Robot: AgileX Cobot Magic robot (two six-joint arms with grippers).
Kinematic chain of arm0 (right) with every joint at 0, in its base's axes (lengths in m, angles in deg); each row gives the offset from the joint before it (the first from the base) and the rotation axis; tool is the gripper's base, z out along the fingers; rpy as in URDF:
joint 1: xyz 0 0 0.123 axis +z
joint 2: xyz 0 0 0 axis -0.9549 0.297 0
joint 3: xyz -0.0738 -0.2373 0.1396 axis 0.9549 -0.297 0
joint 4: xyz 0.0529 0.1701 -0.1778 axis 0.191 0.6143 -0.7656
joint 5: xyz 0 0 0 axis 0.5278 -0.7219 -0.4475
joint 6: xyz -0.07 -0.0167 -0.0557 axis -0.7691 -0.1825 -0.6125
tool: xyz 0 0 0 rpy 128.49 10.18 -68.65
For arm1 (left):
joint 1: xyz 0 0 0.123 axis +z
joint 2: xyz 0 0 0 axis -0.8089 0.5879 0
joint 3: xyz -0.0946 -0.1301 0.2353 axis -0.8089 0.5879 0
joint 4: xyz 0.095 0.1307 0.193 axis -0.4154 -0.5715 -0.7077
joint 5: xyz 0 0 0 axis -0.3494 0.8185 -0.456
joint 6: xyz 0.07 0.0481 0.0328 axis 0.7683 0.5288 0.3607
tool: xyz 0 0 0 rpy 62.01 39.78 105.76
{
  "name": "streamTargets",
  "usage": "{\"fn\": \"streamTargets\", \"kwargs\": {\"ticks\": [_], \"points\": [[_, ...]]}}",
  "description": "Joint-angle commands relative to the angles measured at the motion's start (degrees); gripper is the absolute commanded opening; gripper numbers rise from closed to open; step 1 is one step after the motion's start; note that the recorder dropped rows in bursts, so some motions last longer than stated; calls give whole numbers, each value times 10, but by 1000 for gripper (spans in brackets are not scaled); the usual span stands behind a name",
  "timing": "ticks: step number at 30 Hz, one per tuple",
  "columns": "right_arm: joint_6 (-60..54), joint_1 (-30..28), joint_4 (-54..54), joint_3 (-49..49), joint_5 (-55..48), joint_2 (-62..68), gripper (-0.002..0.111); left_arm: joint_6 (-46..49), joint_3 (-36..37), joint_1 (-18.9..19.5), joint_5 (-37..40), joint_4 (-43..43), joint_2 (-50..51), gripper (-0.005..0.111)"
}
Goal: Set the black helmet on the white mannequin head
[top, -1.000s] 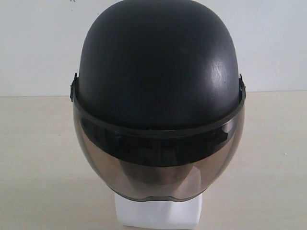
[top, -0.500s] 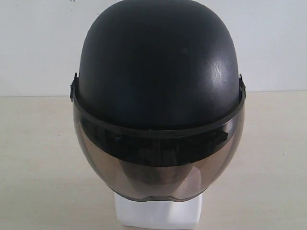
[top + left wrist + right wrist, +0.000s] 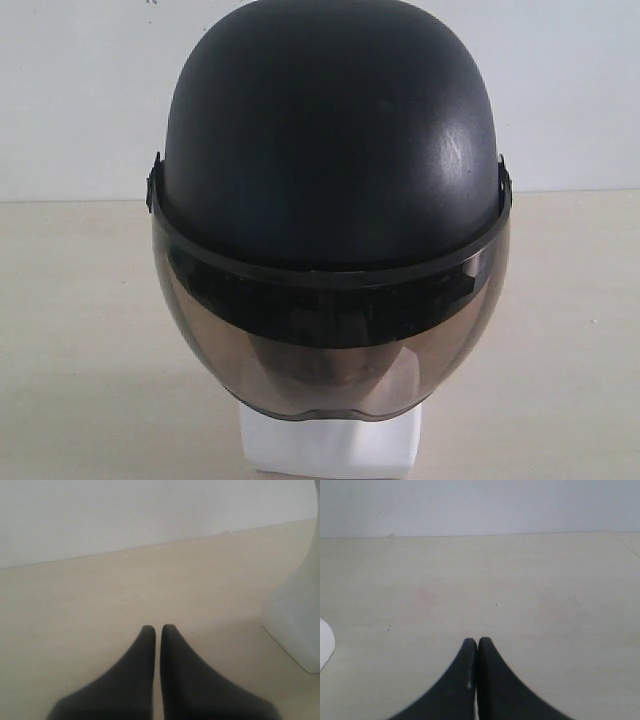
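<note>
Squarely over the white mannequin head (image 3: pixel 330 447), which shows only at six o'clock below the visor (image 3: pixel 330 345), sits the black helmet (image 3: pixel 330 140); left hand (image 3: pixel 156 629) and right hand (image 3: pixel 477 641) are closed, empty.

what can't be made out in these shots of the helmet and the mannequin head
- Exterior view: the white mannequin head shows only its neck base; the black helmet and its tinted visor hide the face, and the bottom edge cuts the base.
- Left wrist view: only a corner of the head's base shows, cut off by the frame edge.
- Right wrist view: a white sliver at the edge, too little to identify.
</note>
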Motion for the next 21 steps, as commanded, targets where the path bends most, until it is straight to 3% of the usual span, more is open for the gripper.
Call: {"fn": "streamTargets", "kwargs": {"ticks": [1,5,12,21], "points": [[0,-3,1,0,2,-2,0,-6,2,0,4,4,-2,4],[0,-3,1,0,2,-2,0,-6,2,3,4,4,-2,4],[0,-3,1,0,2,-2,0,-6,2,46,4,4,-2,4],[0,-3,1,0,2,-2,0,-6,2,48,4,4,-2,4]]}}
